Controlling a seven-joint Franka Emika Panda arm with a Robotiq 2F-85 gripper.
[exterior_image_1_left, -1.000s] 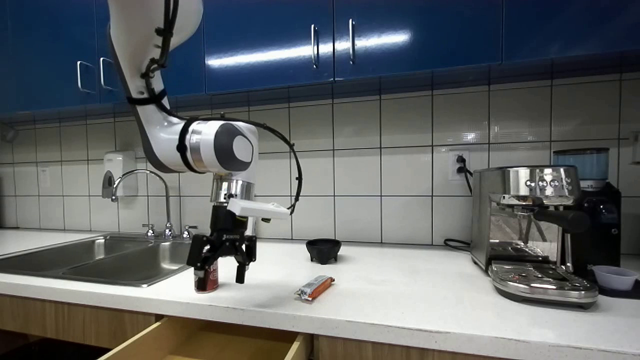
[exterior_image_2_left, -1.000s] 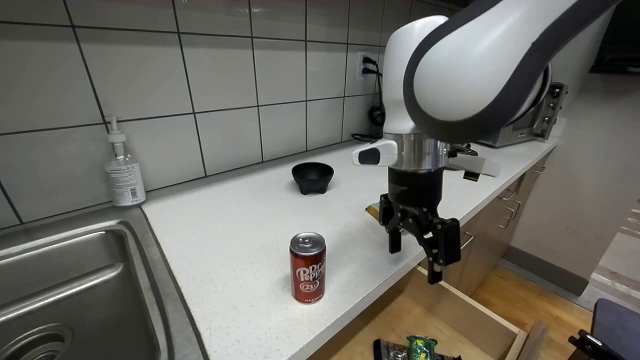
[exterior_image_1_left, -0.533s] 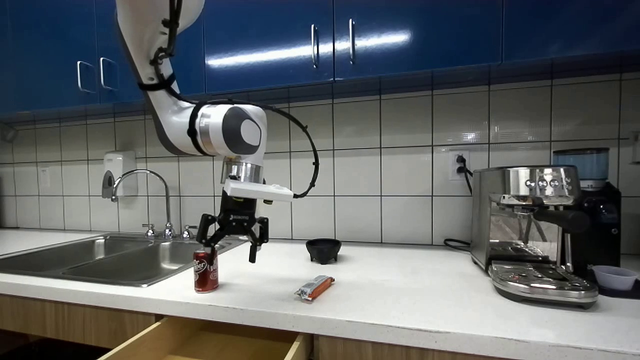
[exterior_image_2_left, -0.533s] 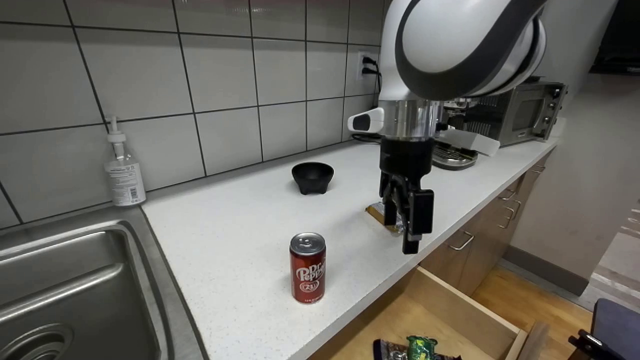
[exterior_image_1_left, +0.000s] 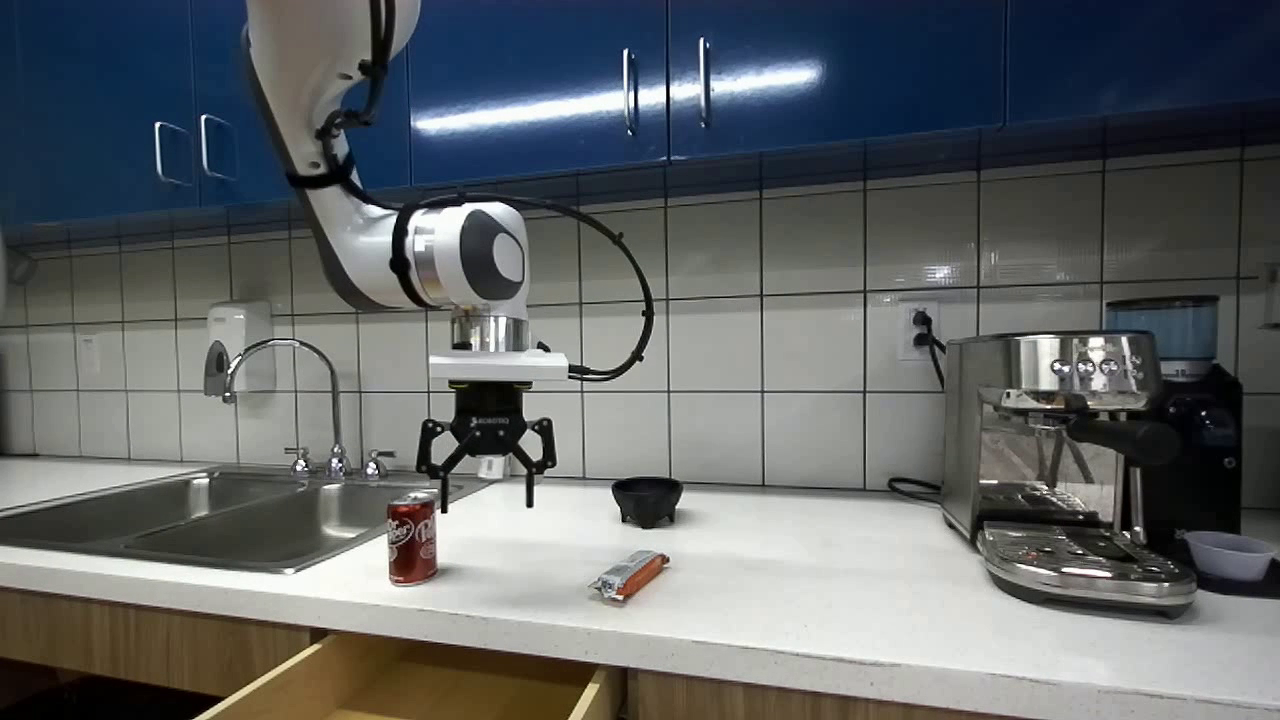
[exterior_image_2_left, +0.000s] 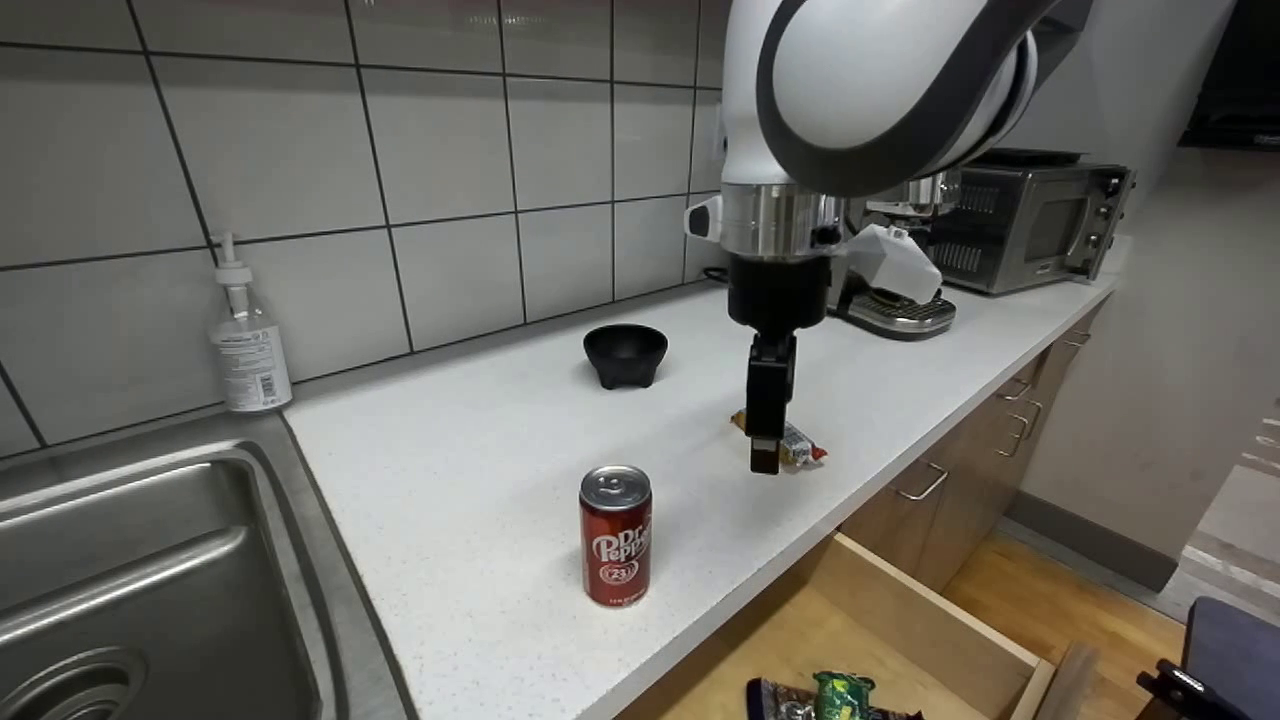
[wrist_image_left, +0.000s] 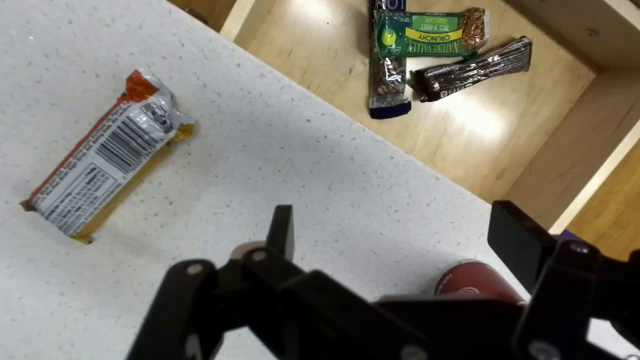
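Wrist view: the gripper (wrist_image_left: 398, 233) is released, its jaws spread wide above the counter (wrist_image_left: 240, 170). In an exterior view, the red can (exterior_image_1_left: 412, 542) stands upright below and left of the gripper, while the wrapped bar (exterior_image_1_left: 630, 576) lies to the right, nearer than the black bowl (exterior_image_1_left: 648, 500).

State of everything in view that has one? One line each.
Gripper: open, holding nothing
Dr Pepper can: upright on the counter
Snack bar: lying barcode side up
Drawer: open, wrapped bars inside
Black bowl: upright
Blue cabinet doors: shut
Microwave door: shut
Faucet: no water visible
Pump bottle: upright
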